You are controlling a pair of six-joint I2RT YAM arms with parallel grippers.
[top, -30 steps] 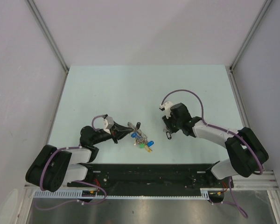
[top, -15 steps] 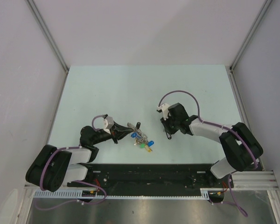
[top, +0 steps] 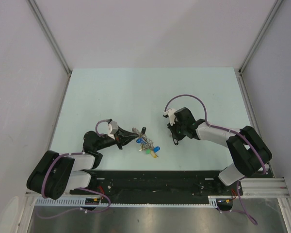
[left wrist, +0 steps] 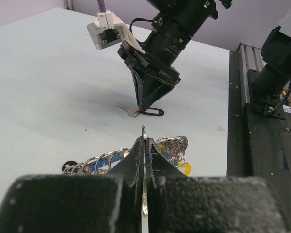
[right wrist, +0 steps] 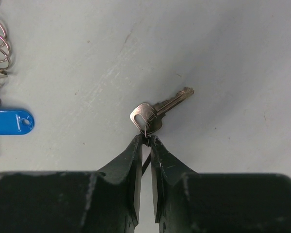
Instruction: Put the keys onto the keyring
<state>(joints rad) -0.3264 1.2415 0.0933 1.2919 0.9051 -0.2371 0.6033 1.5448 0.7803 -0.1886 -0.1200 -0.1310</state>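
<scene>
Left of the keyring, the left gripper [top: 120,141] is raised over the pale green table [top: 111,92], its black fingers [left wrist: 135,158] pressed together on the rim of that large thin silver wire keyring [left wrist: 143,130]. The ring's edge stands upright out of the closed tips. Just beyond them the ring carries a bunch of small silver keys [top: 144,142] and wire loops resting on the table, with blue, green and yellow plastic pieces at the near side of the bunch. A flat blue plastic tag [right wrist: 9,121] lies at its right edge.

Right of the keyring and well apart from it, a loose small silver metal key [right wrist: 157,109] lies flat on the table, blade pointing away from the ring. The right gripper [right wrist: 145,141] points down at this key's head. Its jaws stand nearly together, with one tip on either side of a fine wire loop at the head. Whether they actually pinch it I cannot tell. A thin black loop [left wrist: 155,112] lies on the table just beside those tips. Nothing stands between this key and the keyring.
</scene>
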